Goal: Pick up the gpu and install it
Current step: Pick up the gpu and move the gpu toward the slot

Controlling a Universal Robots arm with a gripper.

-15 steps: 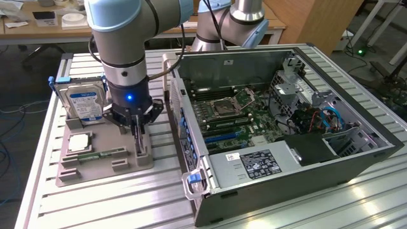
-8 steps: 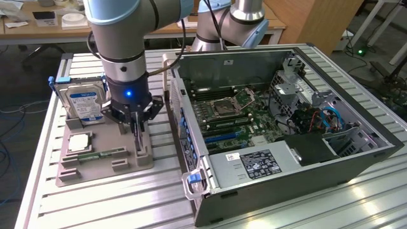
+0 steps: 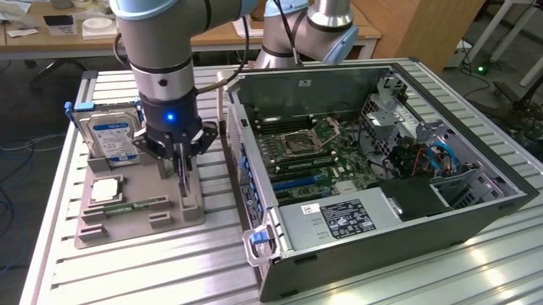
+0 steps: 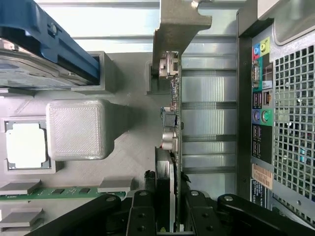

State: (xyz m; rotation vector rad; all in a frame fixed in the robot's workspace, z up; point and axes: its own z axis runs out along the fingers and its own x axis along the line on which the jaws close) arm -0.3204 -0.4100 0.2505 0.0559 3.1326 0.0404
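The gpu (image 3: 183, 182) stands on edge in a slot of the grey holder tray (image 3: 127, 230), left of the open computer case in the exterior view. Its silver bracket (image 3: 222, 95) sticks up at the far end. My gripper (image 3: 180, 168) comes straight down over the card's near end, with a finger on each side of it. In the wrist view the gpu (image 4: 170, 123) runs edge-on away from the gripper (image 4: 168, 194). Its bracket (image 4: 177, 24) is at the far end, and the black fingers (image 4: 143, 211) are opening on either side of the card. The card's lower edge still sits in the tray.
On the tray, a silver hard drive (image 3: 114, 136) with a blue label stands upright. A CPU (image 3: 106, 189) lies flat and a green memory stick (image 3: 136, 206) stands on edge. The open computer case (image 3: 382, 159) with its motherboard sits right beside the tray. Its rear port panel (image 4: 261, 98) lies close to the card.
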